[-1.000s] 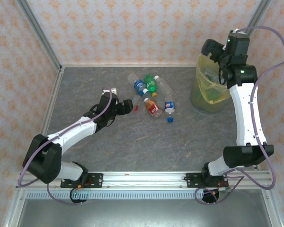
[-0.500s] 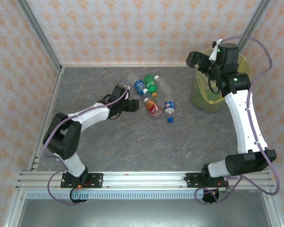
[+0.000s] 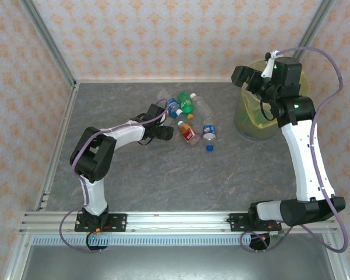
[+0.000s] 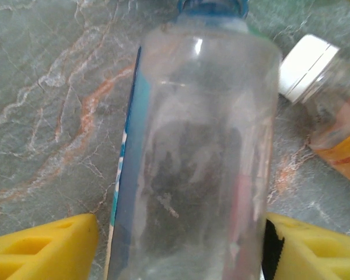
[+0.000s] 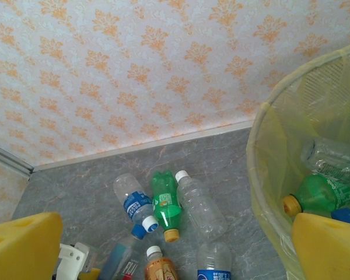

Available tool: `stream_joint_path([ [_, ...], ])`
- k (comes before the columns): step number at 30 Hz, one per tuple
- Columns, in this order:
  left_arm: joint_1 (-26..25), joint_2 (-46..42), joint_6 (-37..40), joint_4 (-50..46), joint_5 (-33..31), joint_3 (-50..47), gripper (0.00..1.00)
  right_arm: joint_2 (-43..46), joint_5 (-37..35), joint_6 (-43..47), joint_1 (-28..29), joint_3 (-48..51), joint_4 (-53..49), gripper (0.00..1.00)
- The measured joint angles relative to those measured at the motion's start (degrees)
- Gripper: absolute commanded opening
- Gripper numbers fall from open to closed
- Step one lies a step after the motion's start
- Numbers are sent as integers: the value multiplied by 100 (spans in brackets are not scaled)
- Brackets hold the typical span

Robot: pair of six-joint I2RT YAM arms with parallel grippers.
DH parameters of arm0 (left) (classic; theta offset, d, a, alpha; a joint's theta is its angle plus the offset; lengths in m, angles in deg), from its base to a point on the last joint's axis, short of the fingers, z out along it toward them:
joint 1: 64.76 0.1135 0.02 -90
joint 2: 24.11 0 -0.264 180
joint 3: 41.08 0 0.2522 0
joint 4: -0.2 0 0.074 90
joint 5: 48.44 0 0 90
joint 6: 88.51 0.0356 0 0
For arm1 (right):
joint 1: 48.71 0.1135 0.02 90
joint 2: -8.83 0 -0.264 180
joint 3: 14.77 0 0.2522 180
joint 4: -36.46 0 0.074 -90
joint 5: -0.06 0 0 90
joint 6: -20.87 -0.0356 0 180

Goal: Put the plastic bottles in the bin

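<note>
Left gripper (image 3: 166,133): advanced right, jaws narrowed, now flanking clear bottle (image 4: 198,146). Right gripper (image 3: 245,76): shifted left from above bin (image 3: 245,125) to its left rim.

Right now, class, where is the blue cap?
In the top view, the blue cap is on the neck of the blue-labelled bottle, at its end nearer the arms and left of the bin.

2 white-and-black arms (image 3: 306,146), purple cables (image 3: 340,81), yellow tool fingers (image 4: 44,249)
</note>
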Motion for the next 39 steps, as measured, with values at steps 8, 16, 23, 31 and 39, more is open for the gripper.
stream_joint_path([
  [8,-2,114,52,31,2,-37,49,0,48,-7,0,0,0,100],
  [16,-2,-758,-258,319,92,-732,48,-17,330,-188,13,-7,2,100],
  [23,-214,-1661,-610,857,136,-916,49,-61,649,-348,162,68,205,100],
  [31,-656,-2465,-988,1506,286,-988,51,0,1084,-885,173,713,826,100],
  [39,-966,-2649,-1156,1784,551,-804,51,0,1676,-1401,173,929,1329,77],
])
